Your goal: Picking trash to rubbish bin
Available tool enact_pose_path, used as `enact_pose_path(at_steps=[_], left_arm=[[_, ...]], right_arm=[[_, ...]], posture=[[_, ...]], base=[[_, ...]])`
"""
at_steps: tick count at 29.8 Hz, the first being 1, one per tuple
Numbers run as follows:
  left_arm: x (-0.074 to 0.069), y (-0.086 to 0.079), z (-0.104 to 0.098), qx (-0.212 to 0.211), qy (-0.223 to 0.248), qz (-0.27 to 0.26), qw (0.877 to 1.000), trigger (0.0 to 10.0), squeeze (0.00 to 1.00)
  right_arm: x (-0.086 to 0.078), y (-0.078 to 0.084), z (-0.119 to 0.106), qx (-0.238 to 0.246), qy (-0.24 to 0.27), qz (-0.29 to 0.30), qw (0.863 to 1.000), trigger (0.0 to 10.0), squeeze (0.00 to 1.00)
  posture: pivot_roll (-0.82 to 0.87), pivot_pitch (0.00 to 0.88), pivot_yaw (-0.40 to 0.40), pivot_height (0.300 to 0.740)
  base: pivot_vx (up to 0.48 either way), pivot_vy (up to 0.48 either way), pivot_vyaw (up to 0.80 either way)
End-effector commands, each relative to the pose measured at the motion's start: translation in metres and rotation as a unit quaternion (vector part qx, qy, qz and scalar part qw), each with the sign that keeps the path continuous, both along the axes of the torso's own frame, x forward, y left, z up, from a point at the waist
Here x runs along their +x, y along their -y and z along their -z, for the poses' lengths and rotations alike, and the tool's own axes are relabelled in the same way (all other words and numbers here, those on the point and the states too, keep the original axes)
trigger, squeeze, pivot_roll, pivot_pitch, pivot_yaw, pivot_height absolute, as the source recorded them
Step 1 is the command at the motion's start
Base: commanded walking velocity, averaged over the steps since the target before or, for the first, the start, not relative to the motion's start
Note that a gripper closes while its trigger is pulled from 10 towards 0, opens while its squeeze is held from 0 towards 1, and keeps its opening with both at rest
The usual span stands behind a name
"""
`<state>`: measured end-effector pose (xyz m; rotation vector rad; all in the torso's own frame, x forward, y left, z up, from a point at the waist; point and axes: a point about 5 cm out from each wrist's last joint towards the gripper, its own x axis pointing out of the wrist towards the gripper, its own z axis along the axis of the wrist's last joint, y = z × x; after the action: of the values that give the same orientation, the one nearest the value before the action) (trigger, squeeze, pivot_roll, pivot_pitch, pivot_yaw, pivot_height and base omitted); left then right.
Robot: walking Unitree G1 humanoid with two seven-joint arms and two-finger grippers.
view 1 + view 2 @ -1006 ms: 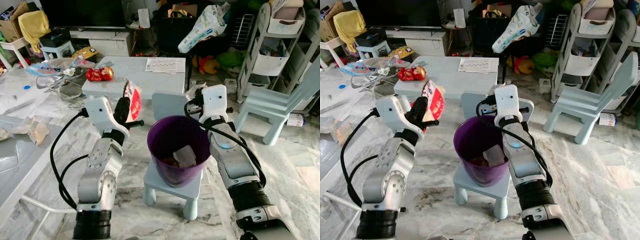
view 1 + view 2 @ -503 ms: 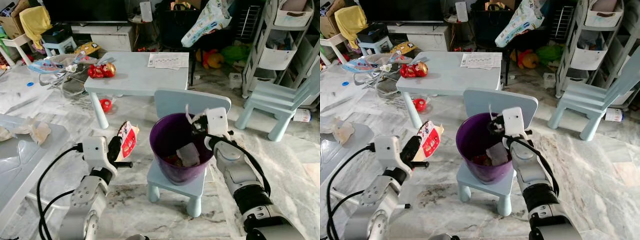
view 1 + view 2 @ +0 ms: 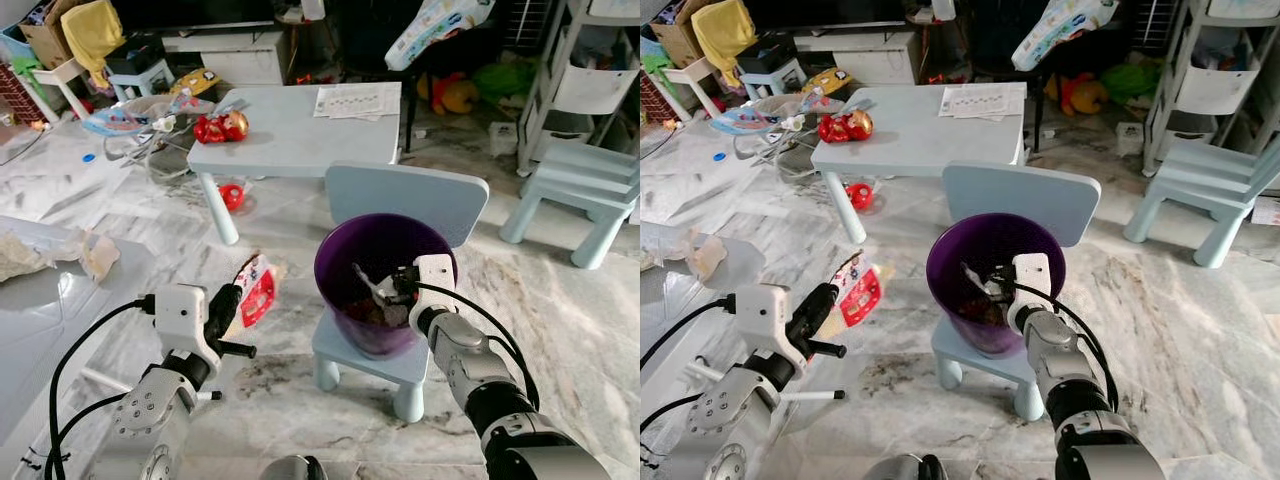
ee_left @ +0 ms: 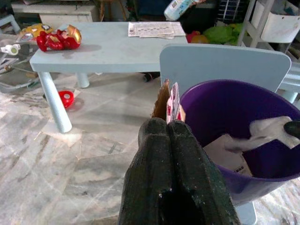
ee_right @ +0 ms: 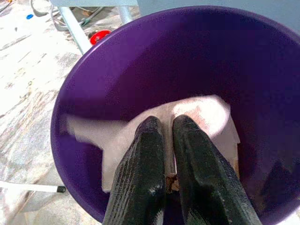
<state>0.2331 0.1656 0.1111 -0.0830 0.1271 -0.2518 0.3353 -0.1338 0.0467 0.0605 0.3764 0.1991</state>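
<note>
A purple bin (image 3: 385, 238) stands on the seat of a small light-blue chair (image 3: 405, 198). My right gripper (image 3: 392, 292) reaches down inside the bin's rim, shut on a white tissue (image 3: 365, 283). In the right wrist view its fingers (image 5: 143, 140) pinch the tissue (image 5: 197, 110) over other paper in the bin. My left gripper (image 3: 230, 300) hangs low to the left of the bin, shut on a red and white wrapper (image 3: 256, 292). Seen from the left wrist, the wrapper (image 4: 172, 101) sticks up edge-on beside the bin (image 4: 243, 108).
Behind the chair a light-blue table (image 3: 300, 140) carries a red toy (image 3: 222, 127) and a paper sheet (image 3: 358, 100). A red object (image 3: 233, 195) lies on the floor under it. Another blue chair (image 3: 580, 200) stands right. Crumpled paper (image 3: 97, 255) lies on a grey surface at left.
The view has shifted slightly left and down. My right gripper has dropped from above the bin into it with the tissue. My left gripper has lowered, still shut on the wrapper.
</note>
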Motion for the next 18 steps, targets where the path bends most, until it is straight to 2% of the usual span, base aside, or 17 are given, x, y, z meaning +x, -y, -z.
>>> enact_pose_path(at_steps=[1,7,13,15,18], left_arm=[[-0.001,-0.002,-0.004,0.005,0.004,0.006,1.0,0.0,0.0],[0.003,-0.001,-0.004,0.005,0.003,0.007,1.0,0.0,0.0],[0.016,0.001,-0.007,-0.005,0.009,-0.006,1.0,0.0,0.0],[0.021,0.004,-0.012,-0.021,0.015,-0.012,1.0,0.7,0.0],[0.03,0.012,-0.02,-0.039,0.034,-0.011,0.999,0.5,0.0]], right_arm=[[0.002,-0.003,-0.002,0.009,0.005,0.001,1.0,10.0,1.0],[0.004,0.002,-0.003,-0.007,0.012,0.024,1.0,10.0,1.0],[0.007,0.001,-0.009,-0.025,0.042,0.028,0.998,10.0,1.0],[0.01,0.003,-0.018,-0.046,0.069,0.04,0.996,10.0,1.0],[0.012,0.002,-0.03,-0.058,0.103,0.053,0.992,10.0,1.0]], posture=[[0.2,0.133,0.145,0.74],[0.19,0.122,0.141,0.74],[0.17,0.104,0.128,0.74],[0.15,0.093,0.114,0.74],[0.12,0.079,0.099,0.74]], base=[[0.0,0.0,0.0],[0.0,0.0,0.0],[0.0,0.0,0.0],[0.0,0.0,0.0],[0.0,0.0,0.0]])
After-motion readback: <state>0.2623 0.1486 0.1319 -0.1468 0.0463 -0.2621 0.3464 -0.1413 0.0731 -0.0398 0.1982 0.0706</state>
